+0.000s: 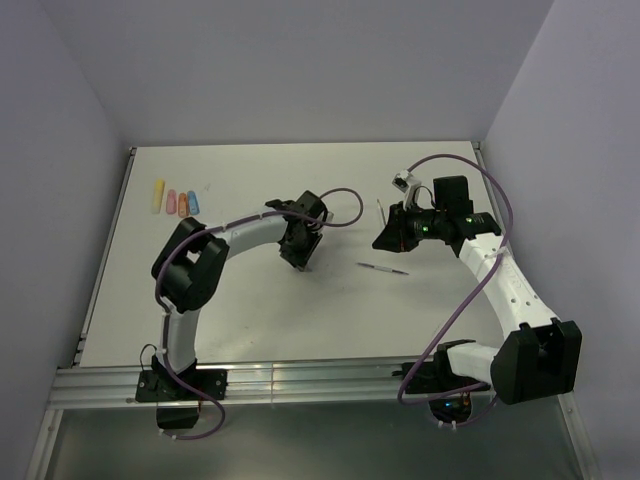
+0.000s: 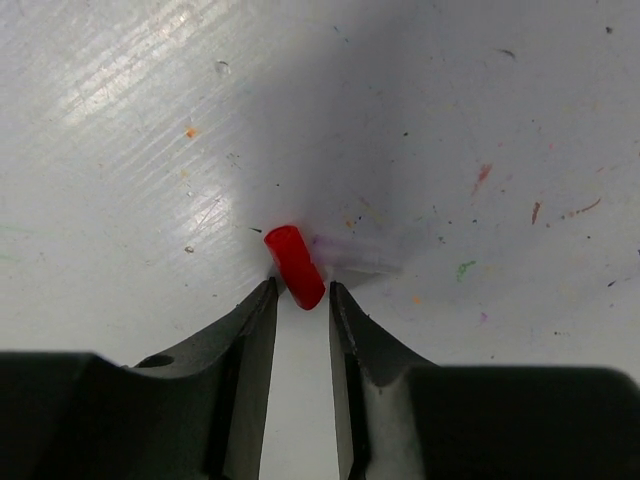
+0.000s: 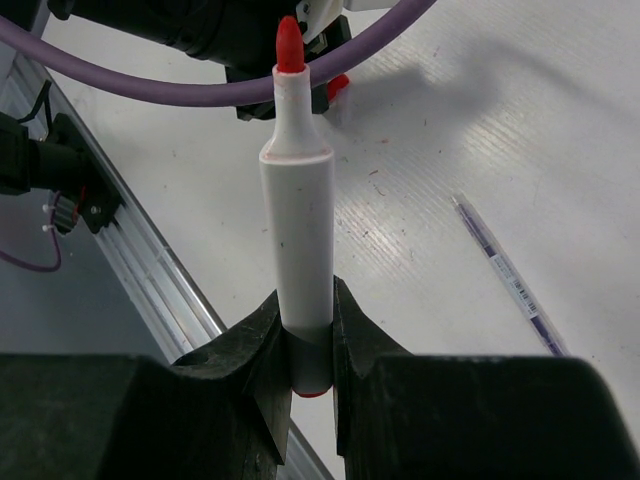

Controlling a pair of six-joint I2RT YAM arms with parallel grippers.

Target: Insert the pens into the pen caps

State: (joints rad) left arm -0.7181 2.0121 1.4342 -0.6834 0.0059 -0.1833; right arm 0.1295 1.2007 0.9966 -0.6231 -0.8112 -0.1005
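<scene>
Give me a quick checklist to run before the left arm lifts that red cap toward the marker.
1. Red cap between the left gripper jaws: ok, its near end sits between them.
2. Left grip firm on the cap: cannot tell, contact is unclear.
3. White marker secure in the right gripper: ok, clamped near its rear end.
4. Marker's red tip bare: ok, uncapped and pointing away from the gripper.
5. Which end of the cap is open: cannot tell.
6. Thin pen out of the way: ok, lying flat, touching neither gripper.
</scene>
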